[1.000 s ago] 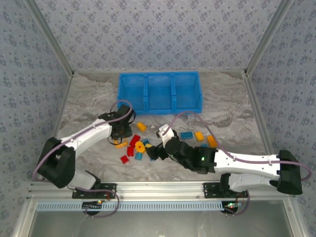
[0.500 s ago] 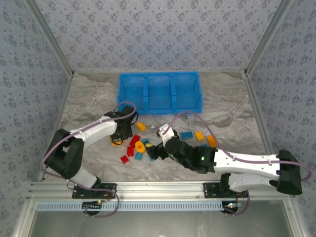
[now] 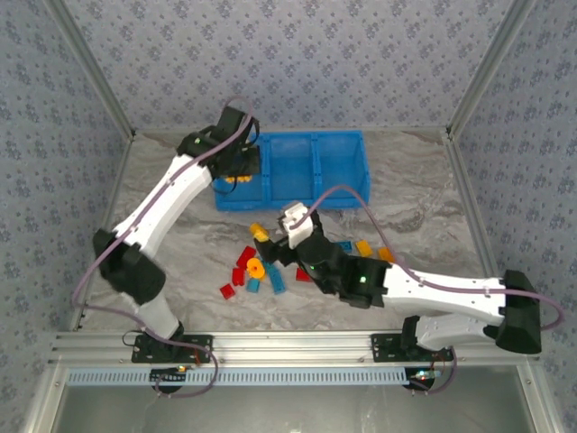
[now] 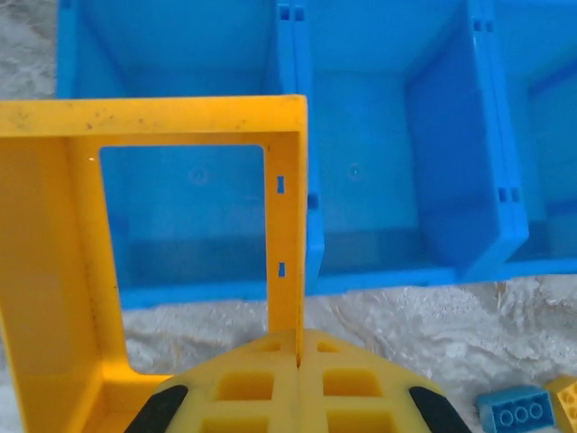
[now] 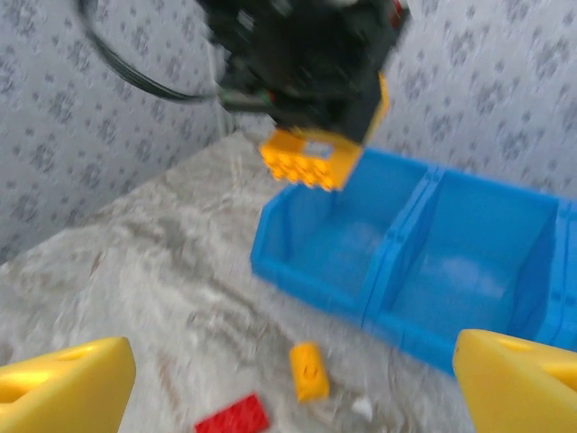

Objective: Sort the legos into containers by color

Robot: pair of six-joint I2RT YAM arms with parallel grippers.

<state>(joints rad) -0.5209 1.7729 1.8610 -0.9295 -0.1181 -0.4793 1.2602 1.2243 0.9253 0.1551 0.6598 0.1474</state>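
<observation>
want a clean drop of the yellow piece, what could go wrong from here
The yellow frame hangs over the left compartment of the bin, but its edge lines up with the divider, so it might catch or fall next door. The right fingers are open but too high above the loose bricks to scatter them.

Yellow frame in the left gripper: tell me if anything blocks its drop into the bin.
Nothing visible does. The left gripper holds the yellow frame above the left compartment of the bin, which looks empty.
</observation>
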